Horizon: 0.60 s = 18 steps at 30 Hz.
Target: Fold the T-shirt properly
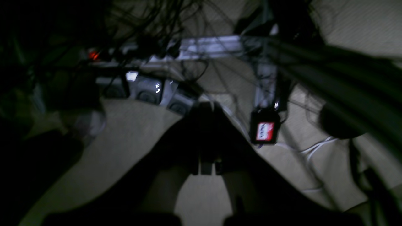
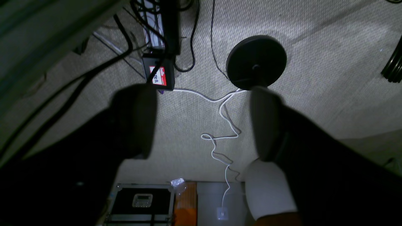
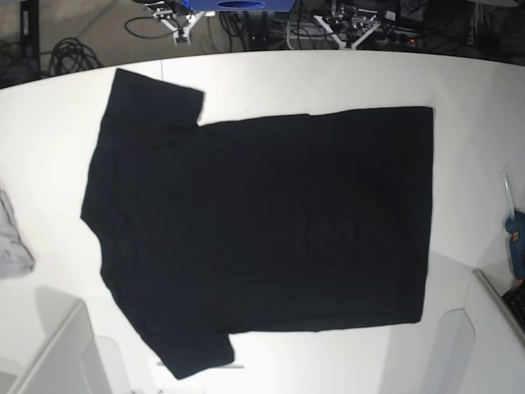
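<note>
The T-shirt [image 3: 262,234] lies spread flat, plain black side up, filling the middle of the white counter [image 3: 328,78], sleeves toward the frame's left. A grey cloth [image 3: 12,242] sits at the left edge. Left pincer [image 1: 207,166] is closed on nothing; right pincer [image 2: 201,122] gapes wide, both over carpet

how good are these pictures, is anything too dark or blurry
Base view: bright and even, the white table near glare, the black T-shirt so dark its folds barely show. Left wrist view: dim and smeared, the left pincer a silhouette. Right wrist view: floor sharp, the right pincer out of focus.
</note>
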Available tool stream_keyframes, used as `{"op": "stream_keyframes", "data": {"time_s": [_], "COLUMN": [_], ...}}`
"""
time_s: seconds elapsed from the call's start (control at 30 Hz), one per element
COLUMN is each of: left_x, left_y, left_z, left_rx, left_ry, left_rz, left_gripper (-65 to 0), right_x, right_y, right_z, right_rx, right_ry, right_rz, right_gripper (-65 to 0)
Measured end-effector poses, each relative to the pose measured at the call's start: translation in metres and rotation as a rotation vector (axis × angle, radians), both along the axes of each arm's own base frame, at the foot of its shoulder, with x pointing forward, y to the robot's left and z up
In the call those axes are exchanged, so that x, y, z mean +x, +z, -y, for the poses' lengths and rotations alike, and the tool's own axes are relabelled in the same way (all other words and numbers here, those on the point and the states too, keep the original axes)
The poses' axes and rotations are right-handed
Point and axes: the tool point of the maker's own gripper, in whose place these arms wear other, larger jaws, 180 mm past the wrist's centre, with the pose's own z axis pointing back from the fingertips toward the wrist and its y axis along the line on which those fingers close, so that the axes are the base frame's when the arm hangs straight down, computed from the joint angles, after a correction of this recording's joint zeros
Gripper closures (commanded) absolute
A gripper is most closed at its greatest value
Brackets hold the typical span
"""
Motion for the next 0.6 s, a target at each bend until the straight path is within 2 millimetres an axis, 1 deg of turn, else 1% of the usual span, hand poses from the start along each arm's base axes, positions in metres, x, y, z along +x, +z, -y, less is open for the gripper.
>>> {"op": "stream_keyframes", "data": {"time_s": [0.1, 0.27, 0.3, 0.37, 0.4, 0.43, 0.47, 0.5, 0.53, 0.57, 0.6], "left_x": [-0.0087, -0.0054, -0.0059, -0.0074, -0.0084, -0.009, -0.0099, -0.0102, -0.0103, -0.0098, -0.0091], "left_y": [-0.0004, -0.0003, -0.0003, -0.0003, -0.0003, -0.0003, -0.0003, -0.0003, -0.0003, -0.0003, -0.0003], "left_z": [0.0015, 0.0029, 0.0024, 0.0019, 0.0019, 0.0018, 0.0019, 0.0021, 0.0021, 0.0018, 0.0018], "left_rx": [-0.002, -0.005, -0.004, -0.003, -0.003, -0.003, -0.003, -0.004, -0.004, -0.003, -0.003], "left_ry": [0.001, 0.0, 0.0, 0.0, 0.0, 0.0, 0.0, 0.0, 0.0, 0.0, 0.001], "left_rz": [-0.023, -0.009, -0.011, -0.014, -0.015, -0.017, -0.018, -0.019, -0.02, -0.02, -0.019], "left_gripper": [-0.7, -0.7, -0.7, -0.8, -0.8, -0.8, -0.8, -0.8, -0.8, -2.3, -5.3], "right_x": [-0.0045, 0.0028, 0.0037, 0.0033, 0.003, 0.0018, 0.0016, 0.0011, 0.0014, 0.0015, 0.0017], "right_y": [0.0003, -0.0001, -0.0001, -0.0001, 0.0, 0.0, 0.0, 0.0, 0.0, 0.0, 0.0], "right_z": [0.0, 0.0002, 0.0002, 0.0002, -0.0001, 0.0001, 0.0001, 0.0002, 0.0004, 0.0012, 0.0017], "right_rx": [0.0, 0.0, 0.0, 0.0, 0.0, 0.0, 0.0, 0.0, -0.001, -0.002, -0.003], "right_ry": [0.0, 0.001, 0.001, 0.001, 0.003, 0.002, 0.002, 0.004, 0.002, 0.002, 0.002], "right_rz": [-0.011, 0.004, 0.006, 0.005, 0.005, 0.003, 0.002, 0.001, 0.002, 0.002, 0.003], "right_gripper": [-46.8, -45.9, -43.1, -31.5, -24.0, -15.0, -4.7, 0.0, 0.0, 0.0, 0.0]}}
